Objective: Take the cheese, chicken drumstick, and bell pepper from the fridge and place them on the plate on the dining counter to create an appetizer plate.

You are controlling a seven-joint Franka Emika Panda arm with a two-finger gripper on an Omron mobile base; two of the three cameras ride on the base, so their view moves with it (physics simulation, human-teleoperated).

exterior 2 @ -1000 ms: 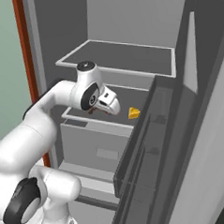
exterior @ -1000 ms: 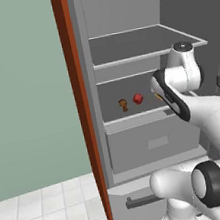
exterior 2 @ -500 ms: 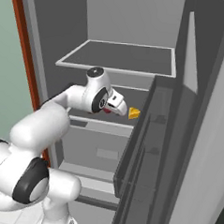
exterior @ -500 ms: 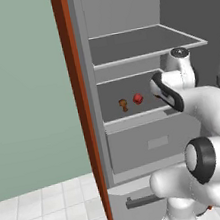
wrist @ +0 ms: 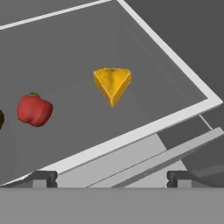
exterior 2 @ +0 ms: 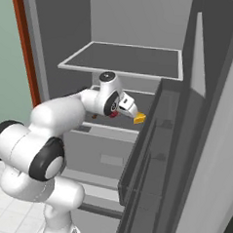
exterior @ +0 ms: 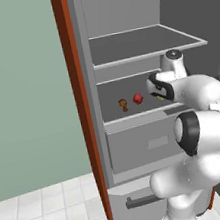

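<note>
Flat, even rendered light is falling across all three views, with no clear single source showing. No glare or hot spots are appearing anywhere. The fridge (exterior: 138, 143) interior is reading mid grey, with its side walls sitting darker. Soft shading is rounding the white arm, darkest on its underside. In the hand view the cheese (wrist: 112, 84) and bell pepper (wrist: 34, 109) are looking sharp and saturated, casting almost no shadow on the shelf (wrist: 131, 109). Edges are looking crisp but slightly jagged in both base views; small foods there are rendering coarse. No motion blur, no lens bending at the borders, nothing out of focus.
</note>
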